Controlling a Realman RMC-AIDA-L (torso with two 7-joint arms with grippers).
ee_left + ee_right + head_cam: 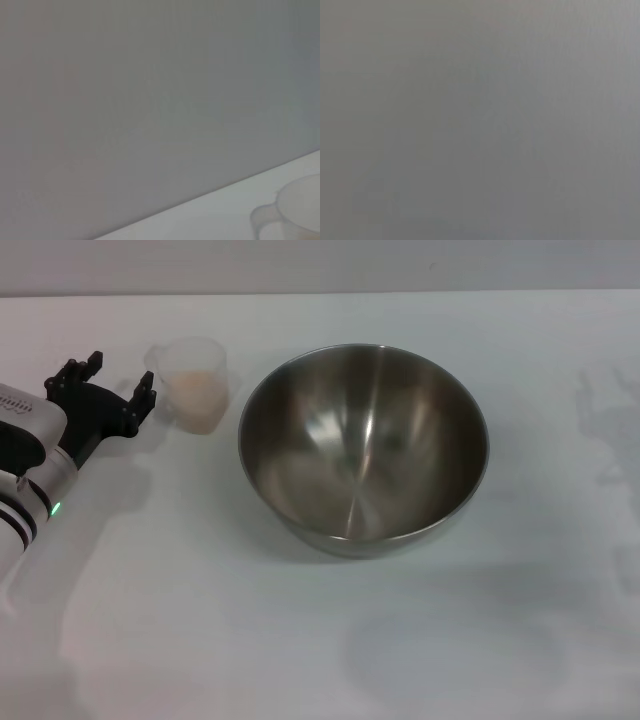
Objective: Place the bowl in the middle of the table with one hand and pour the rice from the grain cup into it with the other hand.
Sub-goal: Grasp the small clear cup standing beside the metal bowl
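Clear frosted plastic, thin-walled: the grain cup (193,383) stands upright on the table (320,640), toward the far left, just beside the bowl (363,448) but not touching it. Pale rice (200,400) fills roughly the lower half.

Bowl: stainless steel, shiny inside, empty. Sits about mid-table already, so the placing step looks done and the pour is what remains.

Left gripper (113,380): black claw, fingers spread wide, nothing in them. It sits just left of the cup, mouth facing the back of the table, with a gap between the nearer fingertip and the cup wall. The left wrist view catches only the cup's rim and a looped handle (264,220) at the frame edge.

Right gripper: not in the head view; its wrist camera shows flat grey only.

Handling, my guess:
- Cup is light and likely flexes under a hard squeeze. Smooth plastic may slip in the claw.
- Take it around the body at mid-height, above the table and below the rim, firm but not crushing.
- The load sits low, so it should stay steady when lifted; grains will run freely once tipped.
- Pour lip: which way it faces I cannot tell.
- Bowl is stiff, heavier, wide; a generous target. Its rounded base could rock if nudged.

Writing: a partial dark logo on the left arm's white casing, unreadable. No labels or measuring marks legible on cup or bowl.
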